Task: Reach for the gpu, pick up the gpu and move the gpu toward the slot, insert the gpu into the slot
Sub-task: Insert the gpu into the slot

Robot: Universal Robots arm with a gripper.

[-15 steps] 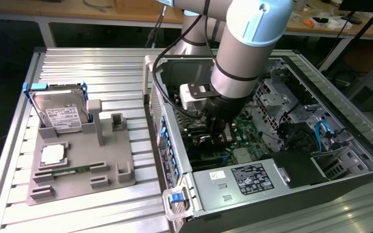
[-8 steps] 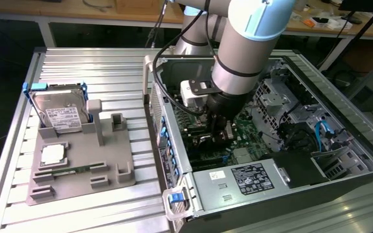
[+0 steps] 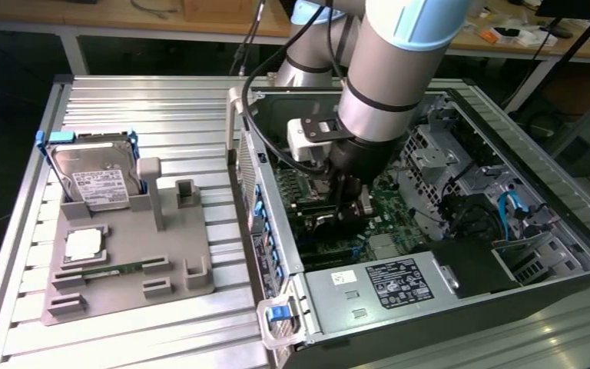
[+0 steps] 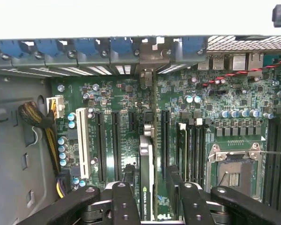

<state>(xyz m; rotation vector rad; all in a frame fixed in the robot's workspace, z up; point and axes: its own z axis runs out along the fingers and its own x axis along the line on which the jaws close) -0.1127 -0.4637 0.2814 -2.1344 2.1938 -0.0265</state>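
Claw (image 4: pixel 149 194) astride thin flat gpu (image 4: pixel 146 180)

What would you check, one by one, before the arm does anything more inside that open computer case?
1. Card ready to be gripped: the gpu stands on edge between the gripper fingers. Ok.
2. Card over the motherboard, inside the case. Ok.
3. Card lined up with the rear bracket opening. Looks ok.
4. Card seated in the slot: its connector is hidden under the card. Cannot tell.
5. Yellow and black cable bundle lies away from the card. Ok.
6. Hard drive rests outside on the grey fixture, out of the way. Ok.
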